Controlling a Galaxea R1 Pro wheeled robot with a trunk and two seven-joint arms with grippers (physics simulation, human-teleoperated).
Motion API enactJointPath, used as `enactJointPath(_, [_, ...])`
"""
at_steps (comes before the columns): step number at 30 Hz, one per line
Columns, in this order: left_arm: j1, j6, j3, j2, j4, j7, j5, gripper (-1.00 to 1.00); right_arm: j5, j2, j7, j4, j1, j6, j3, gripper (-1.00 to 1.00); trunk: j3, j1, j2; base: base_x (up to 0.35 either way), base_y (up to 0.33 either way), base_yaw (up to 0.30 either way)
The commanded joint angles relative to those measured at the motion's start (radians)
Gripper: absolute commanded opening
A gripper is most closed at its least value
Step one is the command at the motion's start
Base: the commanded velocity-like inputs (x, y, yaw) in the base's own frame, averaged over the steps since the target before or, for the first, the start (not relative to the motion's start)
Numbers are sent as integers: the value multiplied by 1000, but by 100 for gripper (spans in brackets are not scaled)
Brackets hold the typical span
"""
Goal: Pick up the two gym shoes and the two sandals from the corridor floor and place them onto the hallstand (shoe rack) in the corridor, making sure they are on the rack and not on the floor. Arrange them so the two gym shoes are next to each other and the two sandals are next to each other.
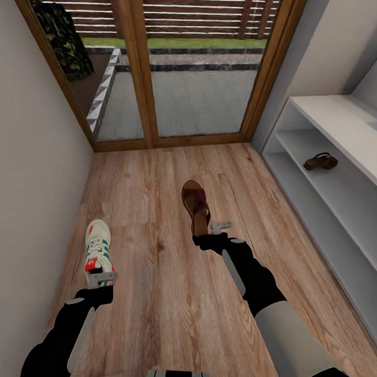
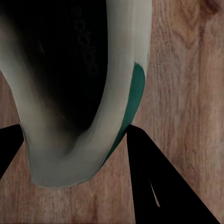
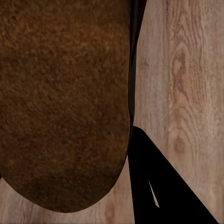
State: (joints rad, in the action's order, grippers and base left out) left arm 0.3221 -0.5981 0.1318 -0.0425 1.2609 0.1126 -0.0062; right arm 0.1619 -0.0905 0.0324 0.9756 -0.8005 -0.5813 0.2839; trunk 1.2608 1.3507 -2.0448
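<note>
One gym shoe (image 1: 97, 244) is clamped at its heel by the left gripper (image 1: 101, 279), its dark opening (image 2: 60, 70) close between the black fingers (image 2: 158, 186). The right gripper (image 1: 208, 231) grips the heel of a brown sandal (image 1: 196, 206) above the corridor floor (image 1: 166, 298). The other sandal (image 1: 320, 161) lies on the hallstand's (image 1: 343, 191) upper open shelf, at the right wall.

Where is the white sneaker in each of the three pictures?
Head view: the white sneaker sits low on the left, by the wall, at the tip of the left gripper.
Left wrist view: its heel opening is seen close up, between the dark fingers.
Right wrist view: not in it; a brown sandal is there.
Shared landmark: the wooden floor.
</note>
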Motion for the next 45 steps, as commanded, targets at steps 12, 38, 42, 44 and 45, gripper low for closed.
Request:
enactJointPath(12, [0,0,-1,0,0,-1,-1,-100,4,0,-2,0,0,0,1,-100,0,0,0,114,62,-82])
enactJointPath(38, [0,0,0,0,0,-1,-1,-100,6,3,2,-4,2,43,1,-100,0,0,0,1,0,-283])
enactJointPath(42, [0,0,0,0,0,-2,-1,-100,9,3,2,-5,3,223,2,-100,0,0,0,0,0,-285])
enactJointPath(44, [0,0,0,0,0,-1,-1,-100,10,3,1,-6,8,257,2,-100,0,0,0,0,0,-285])
enactJointPath(45, [0,0,0,0,0,-1,-1,-100,9,3,1,-7,17,266,2,-100,0,0,0,0,0,-285])
